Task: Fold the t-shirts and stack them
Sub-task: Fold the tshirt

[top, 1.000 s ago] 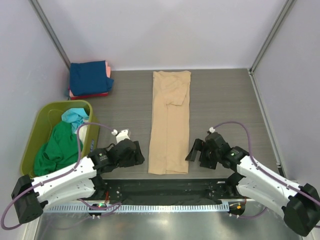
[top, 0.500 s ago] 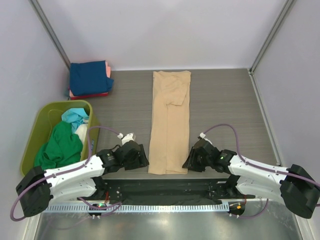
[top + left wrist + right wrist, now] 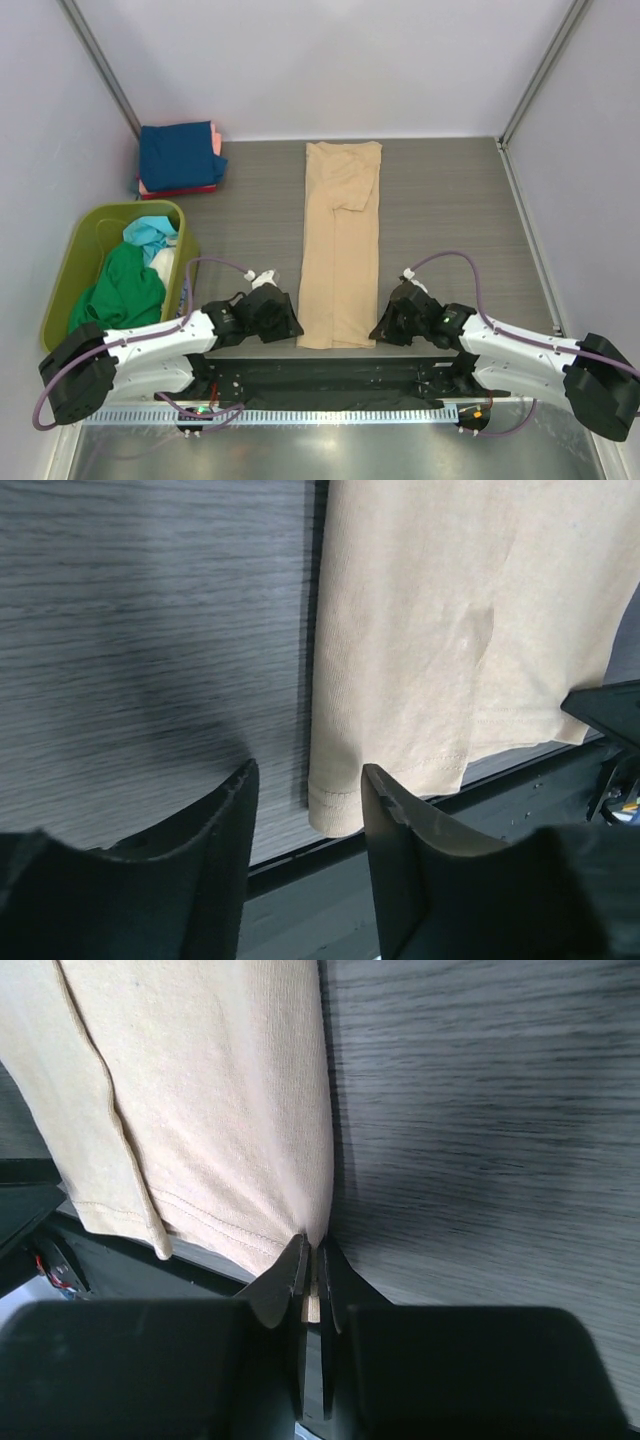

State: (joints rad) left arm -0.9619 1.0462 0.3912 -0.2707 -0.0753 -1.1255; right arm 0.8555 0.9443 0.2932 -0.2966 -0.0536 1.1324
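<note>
Both arms sit closer to tan tee (image 3: 340,250), flat on table (image 3: 450,200), than 1 s ago: right gripper (image 3: 312,1265) pinches near hem corner, left gripper (image 3: 305,795) spread astride other corner. Lift-and-fold prob. next.

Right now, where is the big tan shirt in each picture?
Top external: the tan t-shirt lies as a long strip in the middle of the table, between the left hand and the right hand.
Left wrist: upper right, its corner just ahead of the open fingers.
Right wrist: upper left, its corner pinched in the shut fingers.
Shared landmark: the stitched bottom hem.
</note>
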